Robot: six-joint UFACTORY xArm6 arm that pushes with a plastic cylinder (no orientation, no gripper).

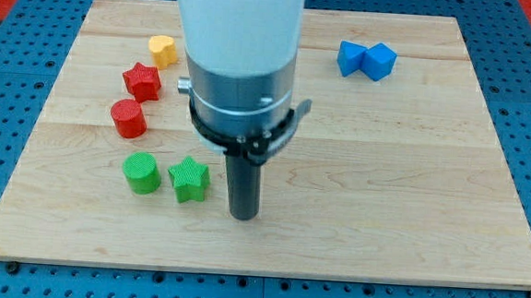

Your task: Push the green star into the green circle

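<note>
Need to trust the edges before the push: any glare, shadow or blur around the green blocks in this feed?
Camera view: lighting even, no glare on the board; green star and green circle sharp, with faint soft shadows; my tip crisp, right of the star; the white arm housing reads bright and featureless.

One camera looks steeply down, fairly near, on the whole wooden board (412, 176).

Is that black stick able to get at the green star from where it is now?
Probably yes: my tip sits just to the view's right of the green star, nothing between them, and the green circle lies beyond.
</note>
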